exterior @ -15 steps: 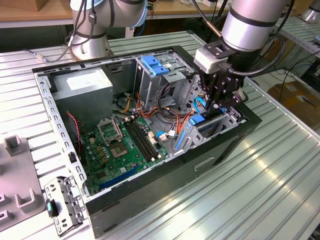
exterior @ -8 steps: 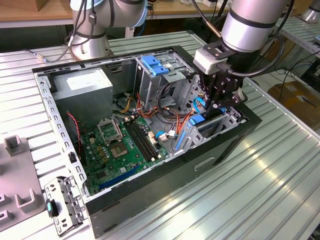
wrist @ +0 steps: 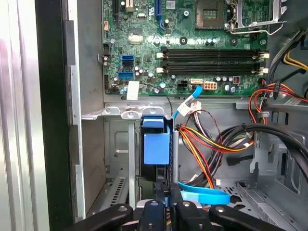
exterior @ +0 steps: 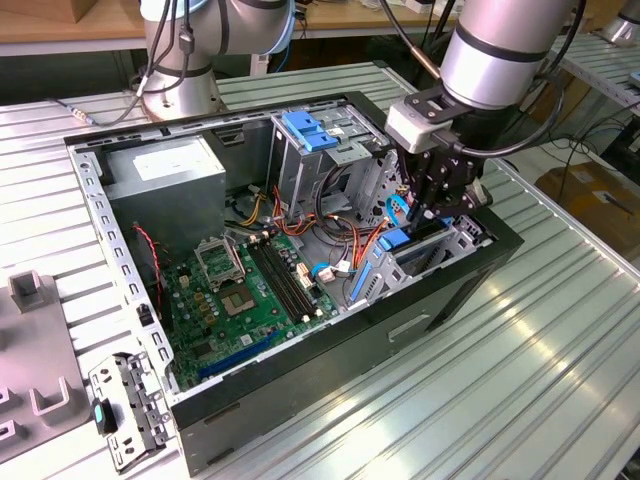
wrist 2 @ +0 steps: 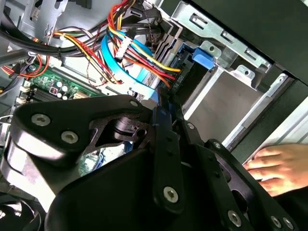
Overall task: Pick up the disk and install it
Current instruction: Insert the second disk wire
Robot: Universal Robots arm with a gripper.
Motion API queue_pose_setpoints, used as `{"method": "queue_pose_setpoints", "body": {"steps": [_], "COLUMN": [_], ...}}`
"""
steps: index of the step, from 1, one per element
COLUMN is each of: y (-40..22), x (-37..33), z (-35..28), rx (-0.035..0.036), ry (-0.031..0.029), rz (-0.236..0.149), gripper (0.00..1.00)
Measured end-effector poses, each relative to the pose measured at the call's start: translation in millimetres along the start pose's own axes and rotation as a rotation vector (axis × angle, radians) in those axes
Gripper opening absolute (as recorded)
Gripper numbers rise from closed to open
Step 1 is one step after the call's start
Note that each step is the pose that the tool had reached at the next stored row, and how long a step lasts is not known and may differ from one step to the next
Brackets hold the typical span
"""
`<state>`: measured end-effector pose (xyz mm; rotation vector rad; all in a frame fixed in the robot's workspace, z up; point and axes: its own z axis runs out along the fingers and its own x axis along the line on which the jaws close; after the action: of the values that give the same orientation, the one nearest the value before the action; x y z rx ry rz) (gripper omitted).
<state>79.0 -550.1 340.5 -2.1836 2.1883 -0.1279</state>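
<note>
Ribbed aluminium forms the desk (exterior: 540,380), and an open computer case (exterior: 330,375) lies on it with its side panel off. The disk (wrist: 155,171) stands on edge in the drive bay at the case's front corner, towards the exterior view's right, with a blue plastic bracket (wrist: 157,144) on its upper edge. The end effector (exterior: 432,205) hangs directly over that bay, its tip (wrist: 166,204) just above the disk; it is clenched. A flat blue data cable (wrist: 204,195) and a bundle of red, yellow and orange wires (wrist: 202,144) run just beside the bay. Further in lie the green motherboard (exterior: 240,290), a tall drive cage with a blue handle (exterior: 310,135) and the grey power supply (exterior: 165,170) in the far corner. A person's hand (wrist 2: 276,166) is near the case's outer wall.
</note>
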Motion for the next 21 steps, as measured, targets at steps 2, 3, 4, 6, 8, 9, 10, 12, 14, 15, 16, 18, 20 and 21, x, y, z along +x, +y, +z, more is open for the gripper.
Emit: {"method": "queue_pose_setpoints", "body": {"steps": [2, 3, 4, 6, 8, 9, 10, 12, 14, 15, 16, 18, 20, 21], "y": [0.0, 0.0, 0.0, 0.0, -1.2, -1.9, -2.2, -2.2, -2.2, -2.2, -2.3, -2.3, -2.2, -2.2], "x": [0.0, 0.0, 0.0, 0.0, 0.3, 0.5, 0.6, 0.6, 0.6, 0.6, 0.6, 0.6, 0.6, 0.6], "z": [0.2, 0.2, 0.4, 0.3, -12.5, -20.5, -23.8, -23.7, -23.8, -23.9, -23.9, -23.9, -23.9, -23.9], "rx": [0.0000, 0.0000, 0.0001, 0.0001, 0.0001, 0.0001, 0.0001, 0.0002, 0.0002, 0.0002, 0.0002, 0.0002, 0.0003, 0.0003], "ry": [-0.0004, -0.0004, -0.0007, -0.0008, -0.0007, -0.0005, -0.0005, -0.0007, -0.0005, -0.0005, -0.0004, -0.0005, -0.0005, -0.0005], "rz": [0.000, 0.000, 0.000, 0.000, 0.000, 0.000, 0.000, 0.000, 0.000, 0.000, 0.000, 0.000, 0.000, 0.000], "gripper": [0.16, 0.16, 0.17, 0.17, 0.24, 0.24, 0.24, 0.24, 0.16, 0.11, 0.11, 0.11, 0.11, 0.11]}}
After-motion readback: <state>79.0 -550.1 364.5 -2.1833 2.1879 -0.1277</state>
